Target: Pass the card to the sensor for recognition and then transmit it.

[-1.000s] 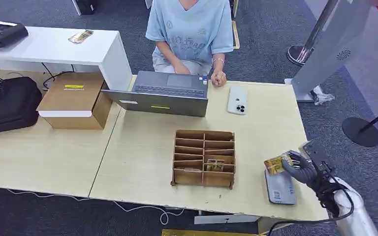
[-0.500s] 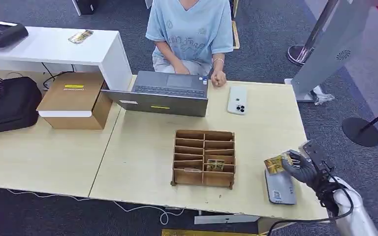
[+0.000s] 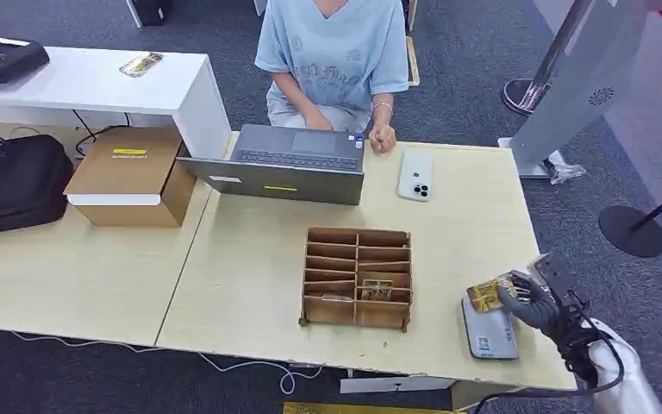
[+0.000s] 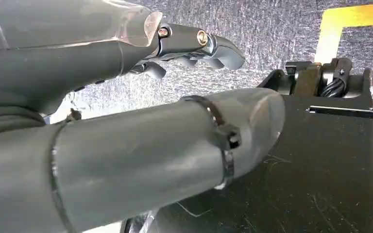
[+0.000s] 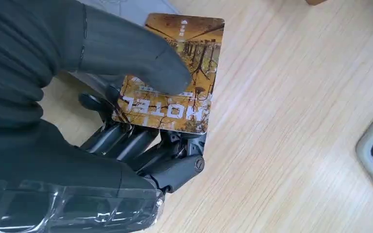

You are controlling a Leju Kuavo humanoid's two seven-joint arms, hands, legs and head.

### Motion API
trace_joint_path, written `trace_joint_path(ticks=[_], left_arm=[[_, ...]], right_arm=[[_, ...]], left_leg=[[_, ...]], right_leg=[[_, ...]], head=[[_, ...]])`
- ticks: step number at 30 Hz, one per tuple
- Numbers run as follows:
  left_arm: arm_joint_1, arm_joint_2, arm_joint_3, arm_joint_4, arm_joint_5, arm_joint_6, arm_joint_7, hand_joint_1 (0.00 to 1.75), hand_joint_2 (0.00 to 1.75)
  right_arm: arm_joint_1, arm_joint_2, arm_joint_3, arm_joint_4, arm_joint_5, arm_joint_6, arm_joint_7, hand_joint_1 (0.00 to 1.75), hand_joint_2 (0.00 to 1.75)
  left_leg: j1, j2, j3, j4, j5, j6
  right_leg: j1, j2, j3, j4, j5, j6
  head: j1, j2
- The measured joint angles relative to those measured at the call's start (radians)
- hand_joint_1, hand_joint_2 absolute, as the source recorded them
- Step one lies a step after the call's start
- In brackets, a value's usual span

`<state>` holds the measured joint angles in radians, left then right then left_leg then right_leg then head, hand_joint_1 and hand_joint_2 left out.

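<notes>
Pale wooden table [image 3: 250, 285], right robot hand [image 3: 530, 297] pinching card [image 3: 485, 294] (lower now) over grey sensor [image 3: 488, 329]

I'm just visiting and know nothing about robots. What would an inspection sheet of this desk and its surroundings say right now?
Surface: light wooden table, two tops pushed together.
Job's things: card, gold-brown, printed HOTEL, held over the grey sensor at the table's near right edge; wooden divider box holding more cards.
Clutter: laptop, white phone, cardboard box, black bag.
Hands: right hand pinches the card; left hand holds nothing, fingers open, beside the body.
Cables: white cable below the front edge.
Surroundings: person seated behind the laptop; white side desk; barrier post base.
</notes>
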<state>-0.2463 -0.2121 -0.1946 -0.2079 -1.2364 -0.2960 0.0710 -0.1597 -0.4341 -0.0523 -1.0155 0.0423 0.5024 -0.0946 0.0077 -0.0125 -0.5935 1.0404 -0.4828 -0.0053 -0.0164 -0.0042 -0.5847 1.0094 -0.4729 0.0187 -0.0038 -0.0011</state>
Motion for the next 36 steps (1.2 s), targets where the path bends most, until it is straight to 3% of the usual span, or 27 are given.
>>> trace_joint_path(ticks=[25,36], left_arm=[[0.0,0.003,-0.027,0.0,-0.018,-0.009,-0.001,0.0,0.0],[-0.002,0.003,-0.032,0.0,-0.025,-0.018,-0.003,0.0,0.0]], right_arm=[[0.084,-0.003,-0.064,-0.066,-0.008,0.008,0.003,1.75,1.75],[0.094,-0.003,-0.072,-0.084,0.051,0.014,0.001,1.75,1.75]], left_leg=[[0.0,0.0,0.0,0.0,0.0,0.0],[0.0,0.0,0.0,0.0,0.0,0.0]], right_leg=[[0.0,0.0,0.0,0.0,0.0,0.0],[0.0,0.0,0.0,0.0,0.0,0.0]], head=[[0.0,0.0],[0.0,0.0]])
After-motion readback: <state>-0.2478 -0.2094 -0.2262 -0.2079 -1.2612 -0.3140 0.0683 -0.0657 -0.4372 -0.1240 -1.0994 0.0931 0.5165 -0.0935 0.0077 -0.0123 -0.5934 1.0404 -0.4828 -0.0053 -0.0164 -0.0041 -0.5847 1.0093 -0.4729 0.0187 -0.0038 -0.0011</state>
